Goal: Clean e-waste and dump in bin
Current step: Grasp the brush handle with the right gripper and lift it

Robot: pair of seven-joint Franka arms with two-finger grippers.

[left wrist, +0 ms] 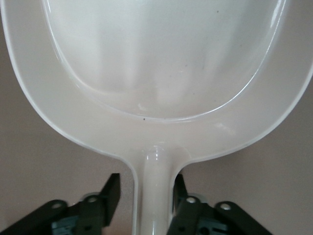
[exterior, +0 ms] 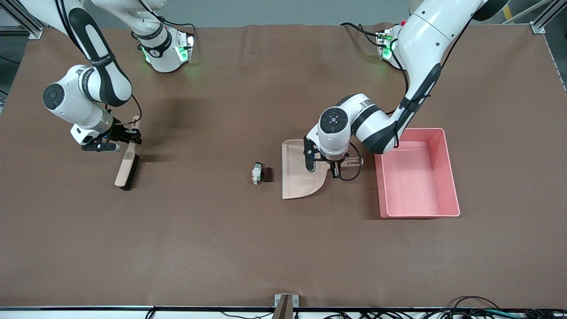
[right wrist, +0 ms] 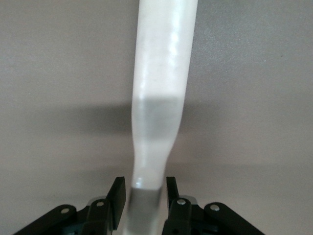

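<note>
- Currently, the left gripper (left wrist: 145, 193) is closing on the dustpan (exterior: 297, 170) handle, beside the bin (exterior: 447, 173).
- Right gripper (right wrist: 144, 193) is closing on the brush (exterior: 127, 166) handle, toward the right arm's end of the table (exterior: 266, 248).
- The e-waste (exterior: 261, 173) lies on the table just beside the dustpan's open mouth, between dustpan and brush.
- The bin stands at the left arm's end.

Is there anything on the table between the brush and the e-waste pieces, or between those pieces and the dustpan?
Nothing visible. Bare table lies between the brush and the e-waste, and only a narrow bare gap separates the e-waste from the dustpan. The bin sits beside the dustpan, toward the left arm's end.
</note>
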